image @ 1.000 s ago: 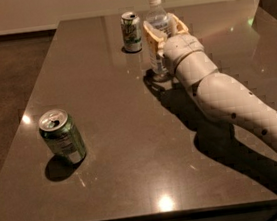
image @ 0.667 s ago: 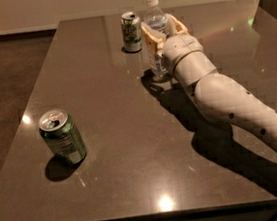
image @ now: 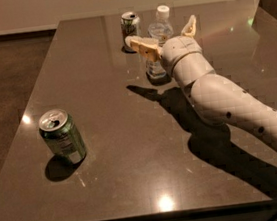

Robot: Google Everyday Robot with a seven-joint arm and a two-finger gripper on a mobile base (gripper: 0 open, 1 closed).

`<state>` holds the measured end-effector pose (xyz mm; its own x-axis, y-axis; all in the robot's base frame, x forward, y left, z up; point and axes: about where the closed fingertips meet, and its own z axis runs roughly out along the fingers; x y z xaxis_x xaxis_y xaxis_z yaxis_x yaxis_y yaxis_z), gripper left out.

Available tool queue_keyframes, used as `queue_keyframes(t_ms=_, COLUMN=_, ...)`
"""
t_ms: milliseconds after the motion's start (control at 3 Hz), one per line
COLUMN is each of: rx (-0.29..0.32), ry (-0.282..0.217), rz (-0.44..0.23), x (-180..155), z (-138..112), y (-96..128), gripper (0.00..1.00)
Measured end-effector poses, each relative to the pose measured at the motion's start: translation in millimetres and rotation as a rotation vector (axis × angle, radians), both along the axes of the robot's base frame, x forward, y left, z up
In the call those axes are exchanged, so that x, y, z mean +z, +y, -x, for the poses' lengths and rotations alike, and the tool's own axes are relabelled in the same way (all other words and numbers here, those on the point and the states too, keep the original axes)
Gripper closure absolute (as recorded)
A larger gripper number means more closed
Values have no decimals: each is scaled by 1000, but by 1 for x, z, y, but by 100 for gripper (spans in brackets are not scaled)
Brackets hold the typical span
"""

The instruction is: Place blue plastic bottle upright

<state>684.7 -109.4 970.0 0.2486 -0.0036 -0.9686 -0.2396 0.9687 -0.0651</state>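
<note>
Gripper (image: pixel 160 32) at table's (image: pixel 136 173) 12 o'clock end, fingers (image: pixel 143 46) spread wide, gripping nothing. Blue plastic bottle (image: pixel 156 67) betw. them, at gripper's 12 o'clock; long axis tilted, leaning.

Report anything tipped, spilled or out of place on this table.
One thing stands out. The blue plastic bottle is leaning with its cap on, at the far side of the table, and the gripper is open around it. The near can and the far can are upright. No spill shows.
</note>
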Motion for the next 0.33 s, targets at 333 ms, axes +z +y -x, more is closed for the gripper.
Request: queue_keyframes(t_ms=333, rx=0, ry=0, rz=0, x=0, z=0, y=0, gripper=0)
